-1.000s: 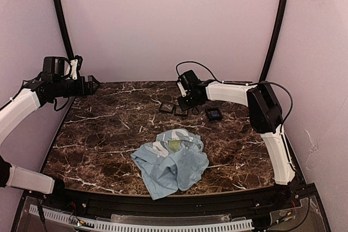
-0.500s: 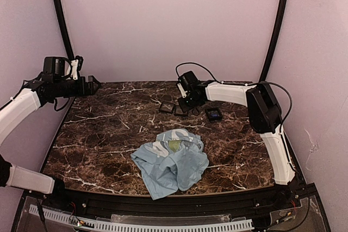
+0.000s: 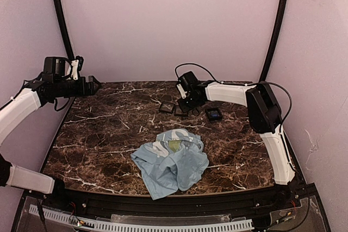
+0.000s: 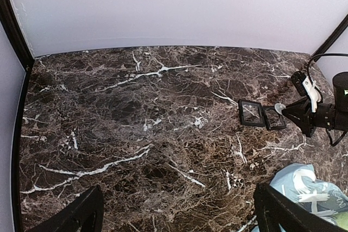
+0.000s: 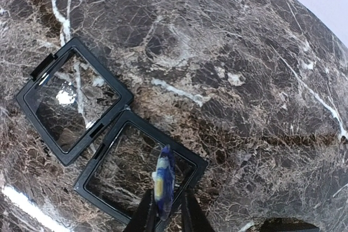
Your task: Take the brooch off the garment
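Observation:
The brooch (image 5: 163, 186), a small blue-black disc seen edge-on, stands between my right gripper's (image 5: 166, 198) fingertips just above a small square black tray (image 5: 187, 158). The jaws are slightly parted: the brooch leans on the left finger and a thin gap shows at the right finger. In the top view this gripper (image 3: 187, 107) is at the back of the table. The garment (image 3: 173, 161), a crumpled light blue shirt, lies near the front middle. My left gripper (image 3: 93, 84) hangs open high at the far left with nothing between its fingers (image 4: 81, 213).
A second square tray (image 5: 32, 93) lies beside the first. A third tray (image 3: 213, 114) with something blue in it sits to their right. The brown marble table (image 3: 103, 134) has purple walls on three sides.
My right gripper's jaws have parted a little around the brooch. Neither arm has visibly moved.

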Controlling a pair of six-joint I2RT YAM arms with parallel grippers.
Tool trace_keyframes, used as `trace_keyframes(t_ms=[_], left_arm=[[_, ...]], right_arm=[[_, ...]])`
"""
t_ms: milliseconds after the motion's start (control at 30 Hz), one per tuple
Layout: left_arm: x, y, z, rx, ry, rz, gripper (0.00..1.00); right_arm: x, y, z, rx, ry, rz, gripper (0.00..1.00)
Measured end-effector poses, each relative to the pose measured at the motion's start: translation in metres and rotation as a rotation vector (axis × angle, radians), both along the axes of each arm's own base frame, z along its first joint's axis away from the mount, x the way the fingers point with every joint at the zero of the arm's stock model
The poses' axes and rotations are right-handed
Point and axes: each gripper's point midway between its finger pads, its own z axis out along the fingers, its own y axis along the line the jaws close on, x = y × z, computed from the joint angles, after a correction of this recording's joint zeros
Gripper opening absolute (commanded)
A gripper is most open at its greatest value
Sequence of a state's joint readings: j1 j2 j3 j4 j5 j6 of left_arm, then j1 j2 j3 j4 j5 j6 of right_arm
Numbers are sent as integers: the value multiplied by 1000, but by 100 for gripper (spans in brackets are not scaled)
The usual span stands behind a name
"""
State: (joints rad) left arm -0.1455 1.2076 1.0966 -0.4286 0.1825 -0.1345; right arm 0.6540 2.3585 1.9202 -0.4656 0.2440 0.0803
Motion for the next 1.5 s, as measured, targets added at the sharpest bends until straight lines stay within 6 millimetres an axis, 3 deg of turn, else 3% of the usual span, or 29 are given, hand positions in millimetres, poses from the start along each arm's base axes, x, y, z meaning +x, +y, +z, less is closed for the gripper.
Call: trace_keyframes(t_ms=[233, 400, 500, 667, 1033, 1167, 1300, 1400, 1500], left_arm=[[0, 0, 0, 0, 0, 0, 97], [0, 0, 0, 0, 0, 0, 97], [0, 0, 0, -1, 0, -1, 98], [0, 0, 0, -1, 0, -2, 98], [4, 17, 0, 11, 1, 113, 99], [1, 30, 8, -10, -44, 202, 99], [5, 41, 4, -12, -64, 267, 99], [14, 56, -11, -5, -50, 319, 99], [17, 83, -39, 5, -14, 394, 99]], right_arm=[[-3, 8, -1, 26, 14, 46, 32], [-8, 15, -2, 50, 27, 86, 54], [-13, 16, -2, 59, 35, 115, 74], [-23, 17, 12, 94, 30, 141, 97], [-38, 10, 86, 210, -66, 141, 99], [-46, -12, 101, 243, -72, 94, 99], [-48, -58, 103, 261, -71, -3, 99], [-52, -98, 102, 266, -73, -88, 99], [-60, -139, 103, 278, -87, -171, 99]])
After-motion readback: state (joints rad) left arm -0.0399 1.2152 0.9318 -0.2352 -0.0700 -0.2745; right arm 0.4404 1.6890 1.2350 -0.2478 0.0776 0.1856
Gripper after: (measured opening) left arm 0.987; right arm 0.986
